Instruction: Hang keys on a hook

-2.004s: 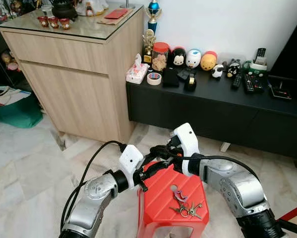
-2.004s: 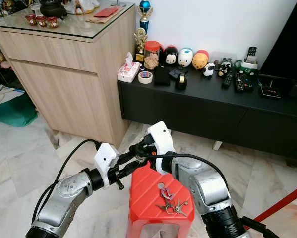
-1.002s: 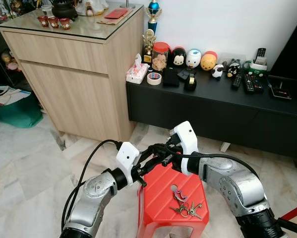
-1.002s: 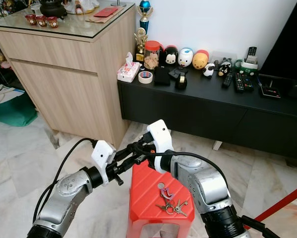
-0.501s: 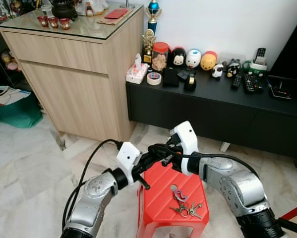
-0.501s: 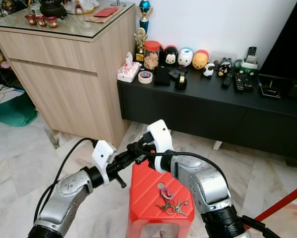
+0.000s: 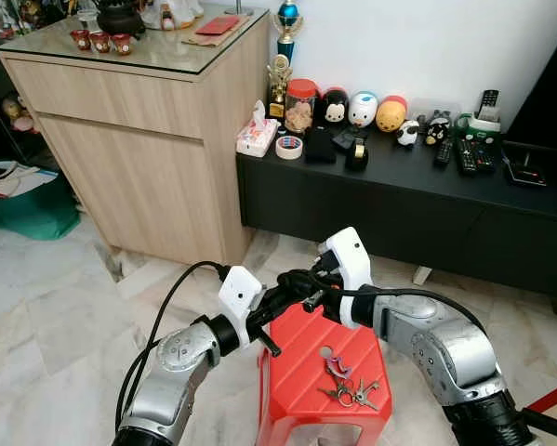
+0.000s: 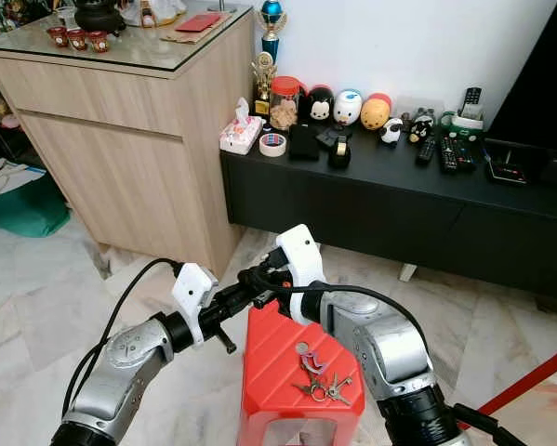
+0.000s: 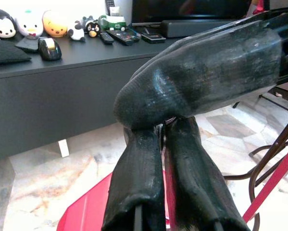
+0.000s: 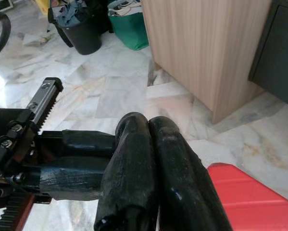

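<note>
Left tool [image 7: 280, 299] meets right tool [image 7: 299, 283] above red stool [image 7: 301, 372] on marble floor [image 7: 55, 316].

Red stool [image 8: 278, 358] near centre; keys [image 8: 315, 376] lie on its top, toward the near right. Left gripper [image 8: 259, 286] and right gripper [image 8: 250, 276] meet, crossing, above the stool's far left corner. Far: black console [image 8: 390, 200], wooden cabinet [image 8: 129, 139] to its left.

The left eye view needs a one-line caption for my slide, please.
Both hands, left hand and right hand, meet, shut and empty, above a red stool holding the keys.
</note>
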`<state>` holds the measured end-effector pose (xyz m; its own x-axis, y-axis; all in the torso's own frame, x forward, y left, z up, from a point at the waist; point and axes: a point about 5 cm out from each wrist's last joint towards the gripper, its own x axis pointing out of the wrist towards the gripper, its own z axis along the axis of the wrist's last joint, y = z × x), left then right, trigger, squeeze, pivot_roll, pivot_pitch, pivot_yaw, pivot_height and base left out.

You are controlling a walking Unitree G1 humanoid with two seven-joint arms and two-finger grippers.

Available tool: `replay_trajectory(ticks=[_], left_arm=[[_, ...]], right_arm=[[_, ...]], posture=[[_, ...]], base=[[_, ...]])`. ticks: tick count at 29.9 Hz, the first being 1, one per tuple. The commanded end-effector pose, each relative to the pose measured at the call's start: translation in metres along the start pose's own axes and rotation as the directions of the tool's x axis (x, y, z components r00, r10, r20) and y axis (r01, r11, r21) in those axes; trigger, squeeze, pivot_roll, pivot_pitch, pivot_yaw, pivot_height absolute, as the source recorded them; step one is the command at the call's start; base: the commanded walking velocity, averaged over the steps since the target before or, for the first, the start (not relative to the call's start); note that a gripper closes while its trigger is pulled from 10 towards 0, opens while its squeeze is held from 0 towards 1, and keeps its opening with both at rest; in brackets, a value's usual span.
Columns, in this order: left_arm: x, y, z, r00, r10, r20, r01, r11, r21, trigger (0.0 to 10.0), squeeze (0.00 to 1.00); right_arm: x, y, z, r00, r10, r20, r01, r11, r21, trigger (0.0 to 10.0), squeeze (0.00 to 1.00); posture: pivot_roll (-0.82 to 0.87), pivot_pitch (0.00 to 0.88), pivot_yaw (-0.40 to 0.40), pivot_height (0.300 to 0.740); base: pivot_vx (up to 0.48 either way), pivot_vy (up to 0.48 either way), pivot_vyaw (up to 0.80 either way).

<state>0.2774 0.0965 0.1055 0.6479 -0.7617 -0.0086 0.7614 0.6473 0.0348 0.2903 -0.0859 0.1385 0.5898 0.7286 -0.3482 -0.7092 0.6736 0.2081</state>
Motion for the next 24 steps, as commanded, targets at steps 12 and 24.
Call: replay_trajectory(ticks=[12,24], left_arm=[[0.000,-0.002,0.002,1.000,-0.022,0.012,0.022,1.000,-0.006,0.0,0.00],[0.000,-0.005,-0.001,0.999,-0.041,-0.012,0.041,0.999,0.001,0.0,0.00]], right_arm=[[-0.001,-0.013,0.005,0.995,-0.098,0.022,0.098,0.995,0.003,10.0,0.52],[-0.001,-0.020,0.024,0.974,-0.151,0.169,0.136,0.986,0.097,10.0,0.94]], posture=[[0.07,0.049,-0.075,0.740],[0.07,0.050,-0.074,0.740]], base=[[0.000,0.000,0.00],[0.000,0.000,0.00]])
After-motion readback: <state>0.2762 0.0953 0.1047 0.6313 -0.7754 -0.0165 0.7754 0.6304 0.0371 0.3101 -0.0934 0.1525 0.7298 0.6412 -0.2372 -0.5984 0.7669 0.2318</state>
